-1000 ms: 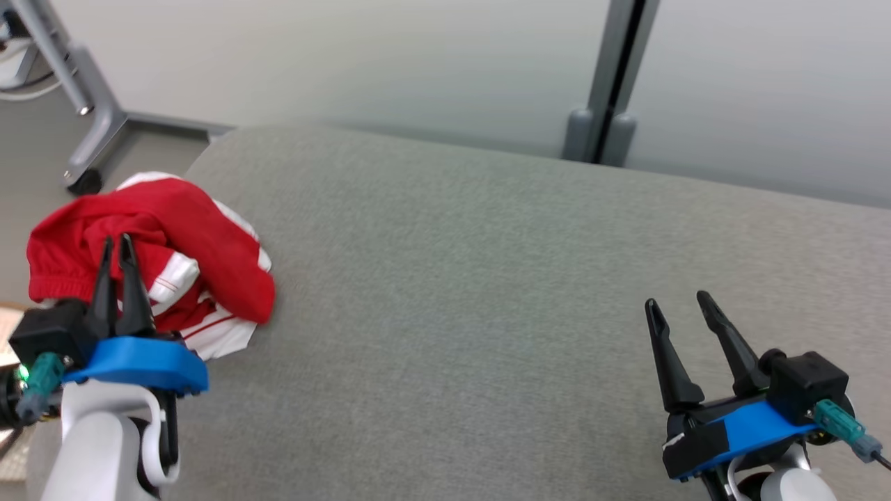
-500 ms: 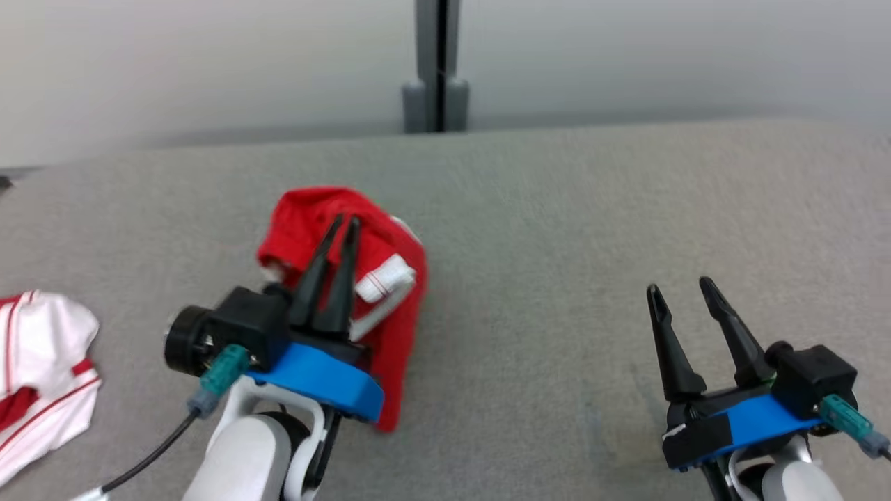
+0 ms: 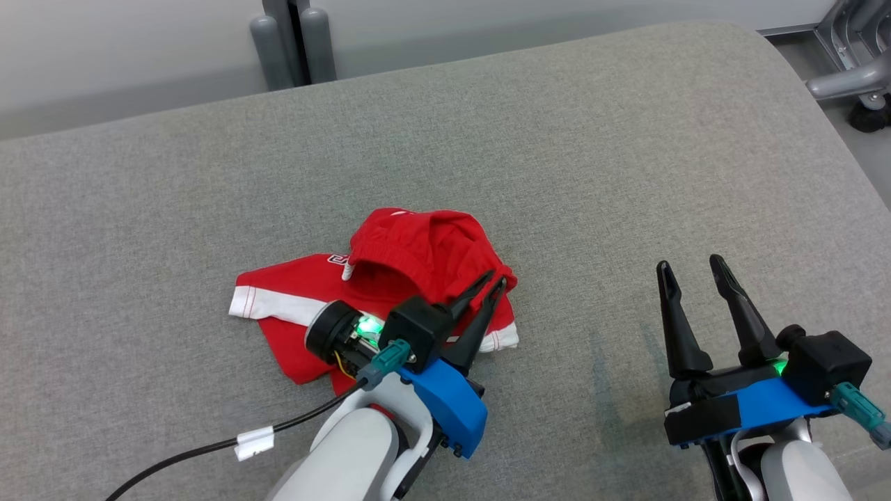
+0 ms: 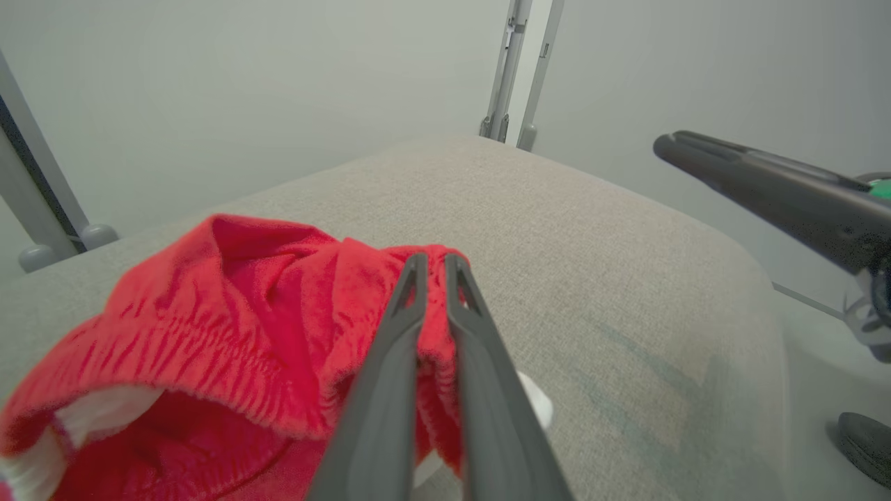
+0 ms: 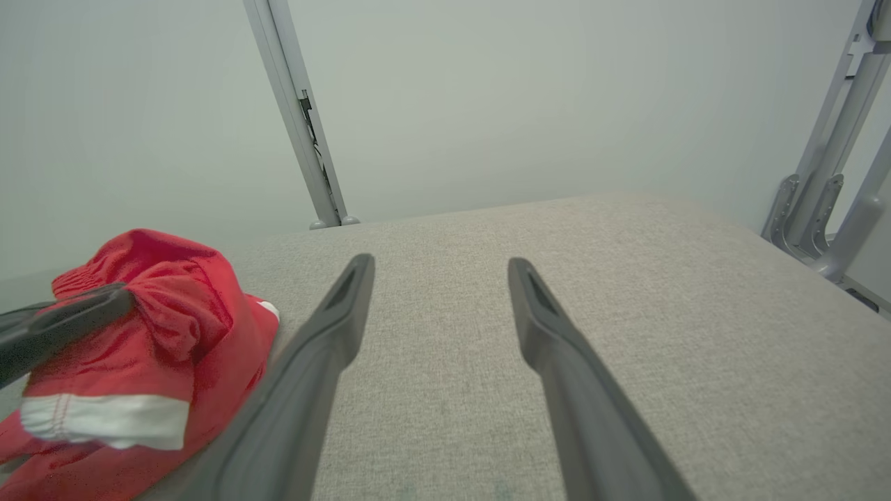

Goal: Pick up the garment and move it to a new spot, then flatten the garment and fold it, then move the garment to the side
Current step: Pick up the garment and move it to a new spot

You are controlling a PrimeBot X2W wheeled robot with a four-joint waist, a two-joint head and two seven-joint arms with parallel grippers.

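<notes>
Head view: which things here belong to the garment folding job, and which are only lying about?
For the job:
red garment, bunched on the grey padded surface
left gripper, shut on the cloth
right gripper, open, apart from the garment

Just there:
grey posts behind the surface
wheeled metal stand at the far right

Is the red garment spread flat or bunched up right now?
Bunched. The red garment lies crumpled on the grey padded surface, waistband humped up, left gripper shut on a fold.
</notes>
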